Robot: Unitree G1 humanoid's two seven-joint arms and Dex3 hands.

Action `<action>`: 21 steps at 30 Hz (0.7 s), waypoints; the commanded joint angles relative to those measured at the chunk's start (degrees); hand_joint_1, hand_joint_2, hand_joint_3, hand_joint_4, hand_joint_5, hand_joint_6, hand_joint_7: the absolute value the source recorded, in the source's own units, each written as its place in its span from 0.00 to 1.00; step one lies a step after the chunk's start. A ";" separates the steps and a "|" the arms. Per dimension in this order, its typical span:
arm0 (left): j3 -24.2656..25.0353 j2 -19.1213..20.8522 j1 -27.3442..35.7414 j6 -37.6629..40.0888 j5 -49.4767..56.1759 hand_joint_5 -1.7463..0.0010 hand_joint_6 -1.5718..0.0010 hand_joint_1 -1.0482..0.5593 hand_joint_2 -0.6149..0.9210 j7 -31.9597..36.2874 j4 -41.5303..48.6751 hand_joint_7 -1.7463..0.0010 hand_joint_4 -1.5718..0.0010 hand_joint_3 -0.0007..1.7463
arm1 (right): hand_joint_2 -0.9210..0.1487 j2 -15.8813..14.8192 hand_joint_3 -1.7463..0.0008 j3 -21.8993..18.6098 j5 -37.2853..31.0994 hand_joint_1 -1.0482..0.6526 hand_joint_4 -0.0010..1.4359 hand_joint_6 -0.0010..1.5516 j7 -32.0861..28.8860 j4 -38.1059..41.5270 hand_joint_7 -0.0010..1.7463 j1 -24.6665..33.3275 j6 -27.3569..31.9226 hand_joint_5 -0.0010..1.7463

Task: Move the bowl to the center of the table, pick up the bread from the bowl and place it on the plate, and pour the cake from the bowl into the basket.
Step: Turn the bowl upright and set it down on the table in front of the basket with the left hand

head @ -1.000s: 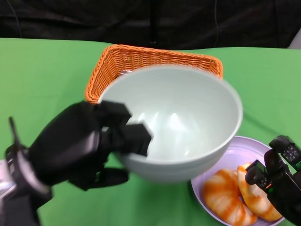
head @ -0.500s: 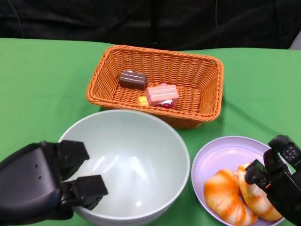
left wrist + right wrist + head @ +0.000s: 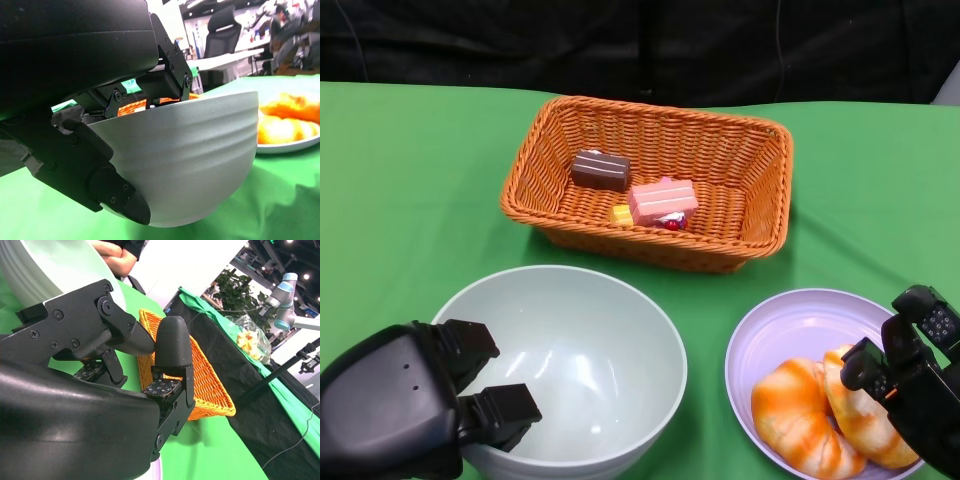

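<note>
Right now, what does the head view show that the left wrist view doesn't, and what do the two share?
Only the head view shows the cake pieces lying in the orange basket, the bowl's empty inside, and the right hand at the plate's edge. Only the left wrist view shows the bowl's ribbed outer wall, with a finger pressed against it, and the room behind the table. Both show the left hand gripping the bowl at its rim, and the bread on the plate.
</note>
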 commanded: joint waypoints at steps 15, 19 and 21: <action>-11.98 -1.51 -3.08 15.20 9.66 0.00 0.53 0.57 0.93 23.77 6.27 0.00 0.41 0.04 | 0.22 -0.86 0.40 -0.46 1.00 0.52 0.59 0.38 -0.04 0.10 1.00 0.16 -0.04 1.00; -15.52 -1.77 -4.53 18.72 11.71 0.00 0.53 0.56 0.94 29.70 8.46 0.00 0.42 0.04 | 0.22 -1.13 0.40 -0.53 0.96 0.51 0.59 0.39 0.25 0.33 1.00 0.10 -0.01 1.00; -17.18 -1.55 -5.08 20.72 12.57 0.00 0.48 0.50 0.91 31.38 9.15 0.11 0.41 0.02 | 0.22 -0.95 0.40 -0.58 1.07 0.51 0.59 0.39 -0.23 0.21 1.00 0.09 0.11 1.00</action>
